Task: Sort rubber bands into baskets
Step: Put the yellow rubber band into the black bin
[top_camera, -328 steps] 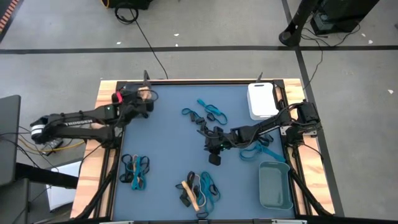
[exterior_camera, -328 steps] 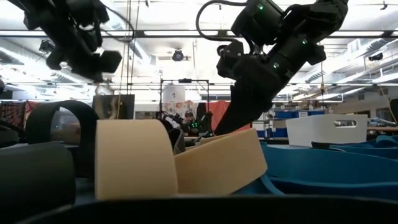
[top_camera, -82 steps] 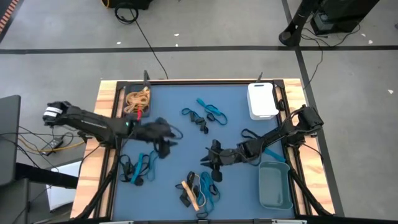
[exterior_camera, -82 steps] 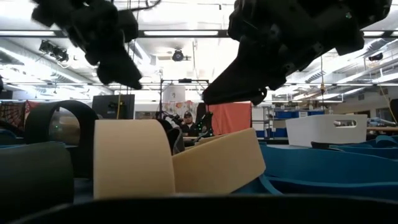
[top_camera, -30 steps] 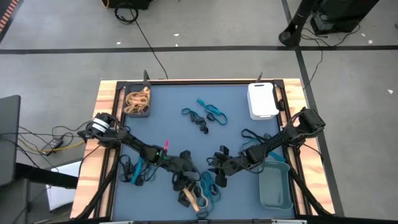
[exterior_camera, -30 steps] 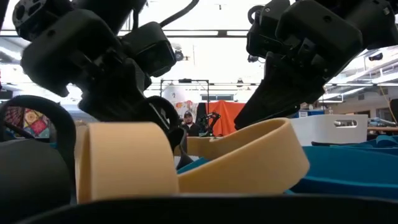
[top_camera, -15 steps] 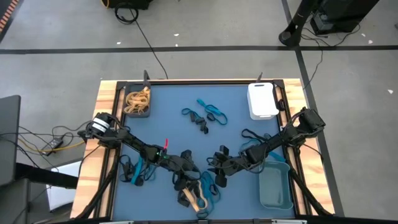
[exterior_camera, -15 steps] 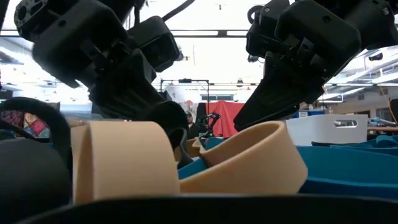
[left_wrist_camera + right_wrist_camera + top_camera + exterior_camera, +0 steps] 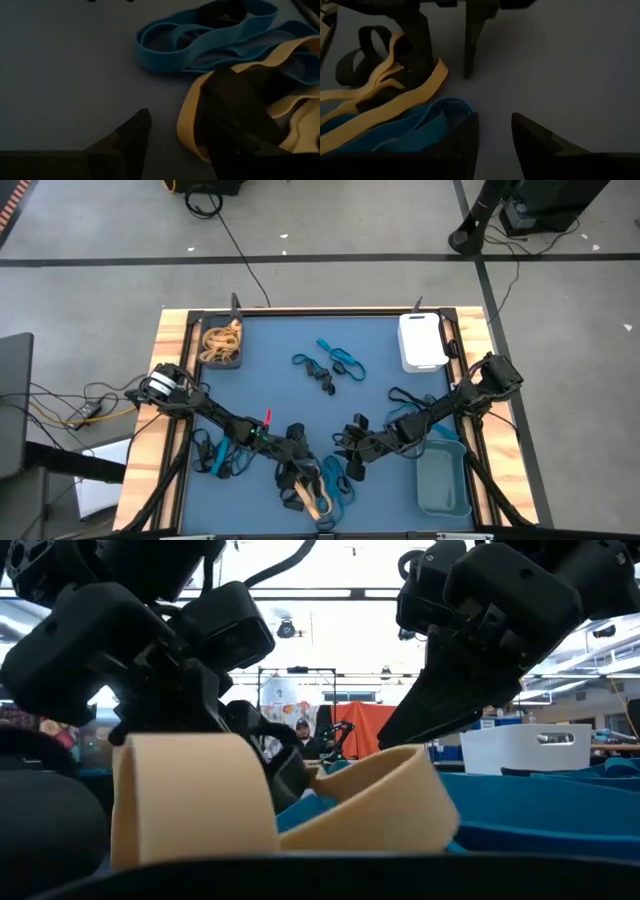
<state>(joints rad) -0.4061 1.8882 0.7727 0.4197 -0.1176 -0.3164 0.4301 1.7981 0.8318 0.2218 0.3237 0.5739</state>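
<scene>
The tan band (image 9: 312, 502) lies at lower centre of the high view, tangled with blue bands (image 9: 336, 483). The left gripper (image 9: 296, 477) straddles it, fingers apart, one planted inside the loop: the band is not yet gripped. Next it must close and lift toward the black basket (image 9: 220, 345), upper left. The right gripper (image 9: 351, 457) waits nearby, fingers apart and empty.

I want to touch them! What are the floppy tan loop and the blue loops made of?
The wide tan band looks like matte rubber: it bends limply into soft curves. The flat blue bands seem the same, smooth and dull. Probably stretchy, though that doesn't show.
</scene>
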